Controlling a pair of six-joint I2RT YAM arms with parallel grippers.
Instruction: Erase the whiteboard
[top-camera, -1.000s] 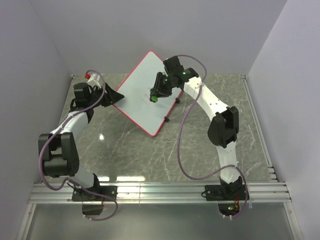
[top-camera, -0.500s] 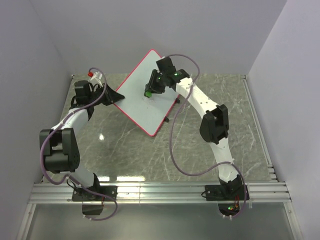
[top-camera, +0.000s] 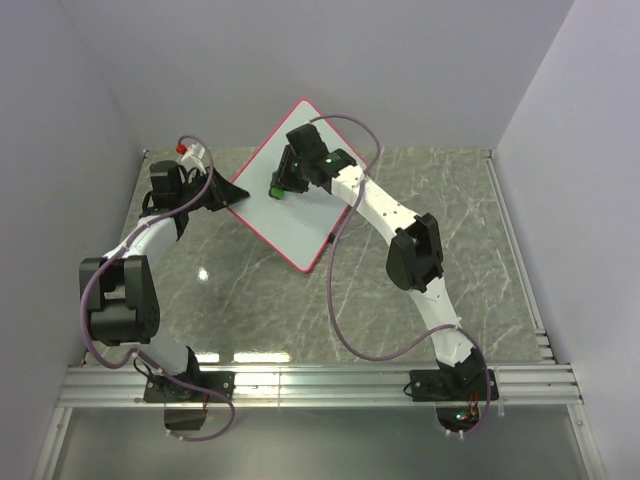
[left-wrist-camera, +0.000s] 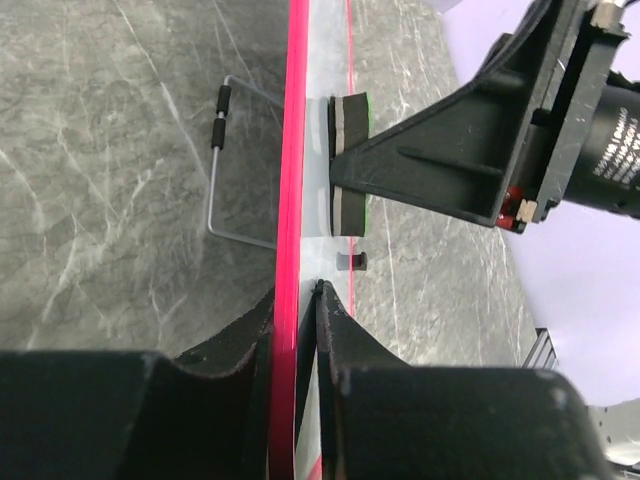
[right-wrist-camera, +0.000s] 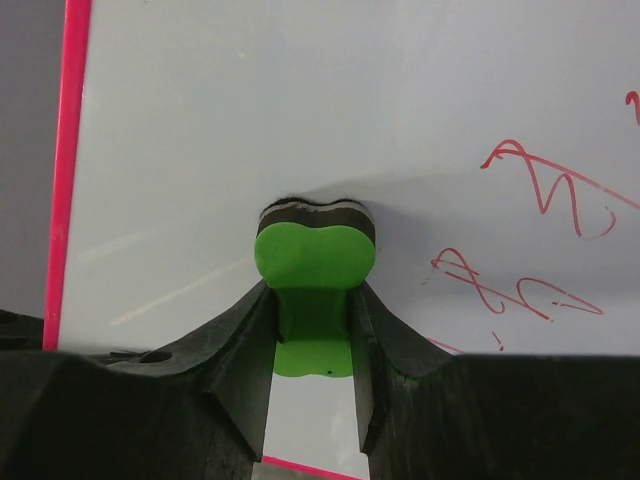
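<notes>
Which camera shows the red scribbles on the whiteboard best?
Right wrist: the red scribbles sit plainly on the whiteboard, right of the green eraser. Top external shows the board face but no marks legibly; left wrist sees it edge-on.

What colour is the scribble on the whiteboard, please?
The scribble is red; the right wrist view shows it best.

Grey marble table (top-camera: 260, 310), lilac walls (top-camera: 420, 60)
</notes>
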